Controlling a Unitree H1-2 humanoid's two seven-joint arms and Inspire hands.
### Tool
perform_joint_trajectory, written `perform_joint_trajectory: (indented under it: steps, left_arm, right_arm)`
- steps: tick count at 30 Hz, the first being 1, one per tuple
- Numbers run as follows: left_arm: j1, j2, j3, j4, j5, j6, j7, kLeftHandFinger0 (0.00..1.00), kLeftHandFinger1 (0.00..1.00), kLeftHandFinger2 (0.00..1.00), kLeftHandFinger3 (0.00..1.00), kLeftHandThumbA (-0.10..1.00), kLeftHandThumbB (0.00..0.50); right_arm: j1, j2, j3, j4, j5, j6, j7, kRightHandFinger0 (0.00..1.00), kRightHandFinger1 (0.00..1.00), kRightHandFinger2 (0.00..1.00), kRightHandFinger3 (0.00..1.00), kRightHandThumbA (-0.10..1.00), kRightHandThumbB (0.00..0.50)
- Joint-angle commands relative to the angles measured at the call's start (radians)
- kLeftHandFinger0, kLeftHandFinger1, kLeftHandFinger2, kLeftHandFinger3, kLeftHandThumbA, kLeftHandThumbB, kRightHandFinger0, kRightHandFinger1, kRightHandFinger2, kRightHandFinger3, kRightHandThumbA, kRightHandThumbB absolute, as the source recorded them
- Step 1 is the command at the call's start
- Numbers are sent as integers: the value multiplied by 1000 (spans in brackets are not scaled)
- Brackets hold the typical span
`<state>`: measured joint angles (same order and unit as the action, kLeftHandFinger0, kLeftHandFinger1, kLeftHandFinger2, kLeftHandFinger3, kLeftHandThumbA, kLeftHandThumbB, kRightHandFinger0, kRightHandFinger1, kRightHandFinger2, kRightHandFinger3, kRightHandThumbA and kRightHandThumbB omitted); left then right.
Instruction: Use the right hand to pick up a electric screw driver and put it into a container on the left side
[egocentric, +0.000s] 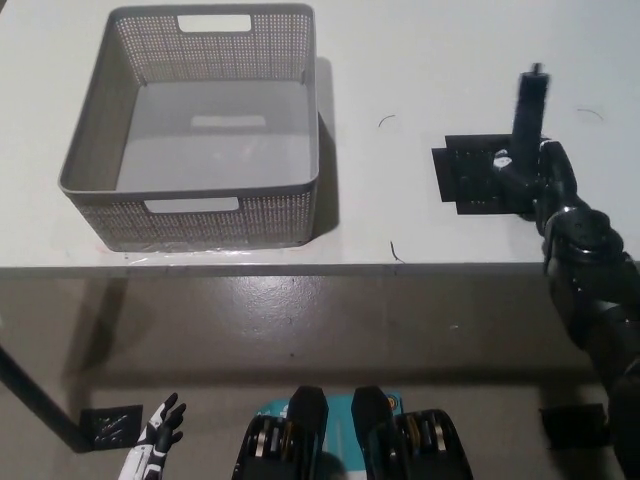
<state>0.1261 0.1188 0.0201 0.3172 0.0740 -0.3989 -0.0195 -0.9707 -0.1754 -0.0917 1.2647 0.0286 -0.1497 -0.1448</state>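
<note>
I saw the electric screwdriver (529, 105) standing upright over the black mat (470, 178) at the table's (420, 60) right, clasped low on its body by the black right hand (530, 175). The empty grey mesh basket (200, 215) sat well apart to the left. The white left hand (155, 440) hung below the table edge, fingers spread and holding nothing.

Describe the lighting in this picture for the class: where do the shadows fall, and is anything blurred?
Head view: light comes from the left, so the basket throws a soft shadow rightward onto the white table; the floor under the table edge is dim. The electric screwdriver in the right hand looks slightly smeared, the basket sharp. The left hand rests low in shade.
</note>
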Motion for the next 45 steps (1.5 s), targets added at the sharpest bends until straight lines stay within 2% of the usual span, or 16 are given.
perform_joint_trajectory:
  steps: [1, 4, 6, 9, 14, 17, 21, 27, 30, 33, 36, 41, 42, 43, 45]
  left_arm:
    - [-13, 19, -4, -44, 7, -20, -5, 1000, 1000, 1000, 1000, 1000, 56]
    - [-29, 20, 5, -48, -5, -6, -3, 1000, 1000, 1000, 1000, 1000, 48]
    - [-35, 23, 5, -50, -7, 3, -7, 1000, 1000, 1000, 1000, 1000, 52]
    - [-35, 20, 5, -50, -20, 4, -13, 1000, 1000, 1000, 1000, 1000, 42]
    - [-27, 18, 4, -45, -5, -1, -2, 1000, 1000, 1000, 1000, 1000, 38]
    - [-33, 17, 5, -43, -2, -8, 2, 1000, 1000, 1000, 1000, 1000, 29]
    - [-36, 14, 6, -41, 1, -2, 6, 1000, 1000, 1000, 1000, 1000, 26]
    - [-28, 17, 4, -46, 13, 6, 8, 1000, 1000, 1000, 1000, 1000, 33]
    - [-27, 20, 2, -40, 19, -5, 8, 1000, 1000, 1000, 1000, 1000, 52]
    - [-22, 20, 2, -46, 19, 0, 5, 1000, 1000, 1000, 1000, 1000, 40]
    - [-19, 18, 2, -50, 19, 12, 4, 1000, 1000, 1000, 1000, 1000, 54]
    - [-20, 22, -5, -49, 20, 5, -7, 1000, 1000, 1000, 1000, 1000, 56]
    - [-23, 21, -5, -47, 18, 4, -7, 1000, 1000, 1000, 1000, 1000, 42]
    - [-26, 18, -4, -41, 16, -7, -4, 1000, 1000, 1000, 1000, 1000, 28]
    - [-33, 19, -5, -33, 28, -20, 3, 1000, 1000, 1000, 1000, 1000, 32]
  right_arm:
    - [-155, 15, -3, 3, -52, -120, -309, 0, 110, 566, 606, -100, 120]
    - [-174, 13, -8, 1, -47, -126, -322, 0, 118, 569, 624, -100, 115]
    - [-182, 10, -8, -4, -51, -139, -337, 0, 122, 576, 633, -100, 129]
    - [-183, 10, -7, -26, -52, -140, -343, 0, 130, 580, 622, -100, 123]
    - [-186, 21, 7, -74, -70, -151, -364, 0, 133, 566, 605, -100, 136]
    - [-204, 32, 28, -110, -95, -148, -381, 0, 164, 593, 607, -100, 149]
    - [-205, 54, 62, -223, -128, -113, -363, 0, 205, 630, 680, -100, 141]
    - [-202, 106, 117, -400, -164, -32, -329, 0, 193, 610, 664, -100, 162]
    - [-216, 141, 147, -461, -188, 12, -312, 0, 198, 618, 673, -100, 152]
    - [-238, 172, 178, -493, -206, 50, -302, 0, 200, 629, 683, -100, 140]
    - [-257, 199, 186, -504, -209, 86, -301, 0, 192, 632, 687, -100, 141]
    - [-303, 266, 188, -493, -201, 119, -301, 0, 233, 687, 761, -100, 151]
    - [-315, 276, 187, -483, -198, 123, -298, 0, 237, 687, 769, -100, 150]
    - [-324, 288, 190, -473, -196, 118, -294, 0, 231, 684, 785, -100, 142]
    - [-336, 311, 200, -449, -201, 97, -290, 0, 230, 687, 804, -100, 127]
